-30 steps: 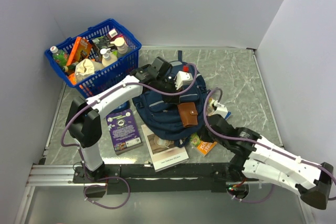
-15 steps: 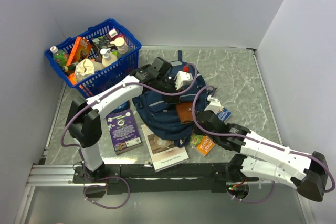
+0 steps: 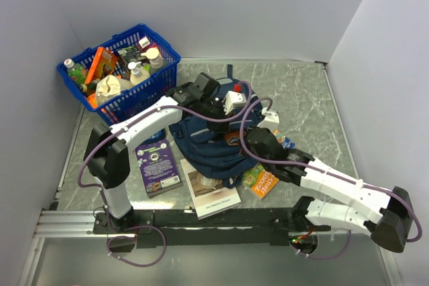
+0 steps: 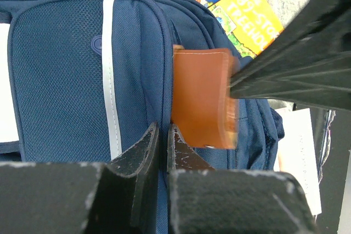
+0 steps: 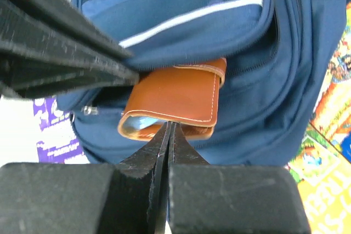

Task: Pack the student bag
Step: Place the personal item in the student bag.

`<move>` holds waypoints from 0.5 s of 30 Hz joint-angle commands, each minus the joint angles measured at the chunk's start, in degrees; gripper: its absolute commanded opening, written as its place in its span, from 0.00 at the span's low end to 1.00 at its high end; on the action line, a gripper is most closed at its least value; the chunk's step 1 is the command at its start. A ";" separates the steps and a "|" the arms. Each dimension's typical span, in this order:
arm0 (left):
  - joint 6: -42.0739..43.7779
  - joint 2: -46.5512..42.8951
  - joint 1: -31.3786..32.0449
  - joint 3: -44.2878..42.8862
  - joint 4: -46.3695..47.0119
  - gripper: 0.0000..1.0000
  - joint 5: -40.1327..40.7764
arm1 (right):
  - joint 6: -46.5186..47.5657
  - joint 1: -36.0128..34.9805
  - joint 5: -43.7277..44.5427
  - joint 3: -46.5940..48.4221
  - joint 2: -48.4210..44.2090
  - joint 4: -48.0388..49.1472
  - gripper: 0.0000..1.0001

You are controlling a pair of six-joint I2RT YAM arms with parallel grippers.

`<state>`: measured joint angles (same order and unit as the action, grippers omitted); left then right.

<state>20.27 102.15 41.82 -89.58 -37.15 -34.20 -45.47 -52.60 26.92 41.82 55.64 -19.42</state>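
Observation:
The navy student bag (image 3: 201, 144) lies flat in the middle of the table. My left gripper (image 3: 221, 113) is shut on the edge of its front pocket (image 4: 137, 75) and holds it up; the tips (image 4: 163, 135) pinch blue fabric. A brown leather wallet (image 5: 175, 94) sits half inside the pocket opening, and it also shows in the left wrist view (image 4: 200, 100). My right gripper (image 5: 169, 127) is shut with nothing in it, its tips pressed against the wallet's near edge. In the top view the right gripper (image 3: 244, 135) hides most of the wallet (image 3: 232, 137).
A blue plastic basket (image 3: 155, 85) full of bottles and packets stands at the back left. A purple book (image 3: 159, 165) and a white book (image 3: 211, 192) lie in front of the bag. A colourful booklet (image 3: 260, 182) and a blue one (image 3: 286, 143) lie to its right.
My right arm has swung left to the bag with its gripper shut. The wallet, earlier lying open to view on the bag, is now partly inside the pocket. The left arm stayed still.

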 commanded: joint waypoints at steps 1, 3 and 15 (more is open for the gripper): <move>-0.23 -4.33 0.98 -2.00 0.41 0.06 -4.48 | 2.14 2.15 0.59 1.94 3.50 6.06 0.00; -0.23 -4.33 1.07 -2.26 0.06 0.06 -4.39 | 2.84 2.59 0.59 1.68 4.30 7.64 0.00; -0.58 -4.68 1.24 -2.88 -0.38 0.06 -5.35 | 6.01 5.22 -0.81 -1.30 12.21 26.44 0.00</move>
<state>20.25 101.82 41.82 -89.60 -37.34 -34.15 -41.04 -48.29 26.06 41.30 65.87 -3.33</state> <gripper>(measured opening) 0.103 0.007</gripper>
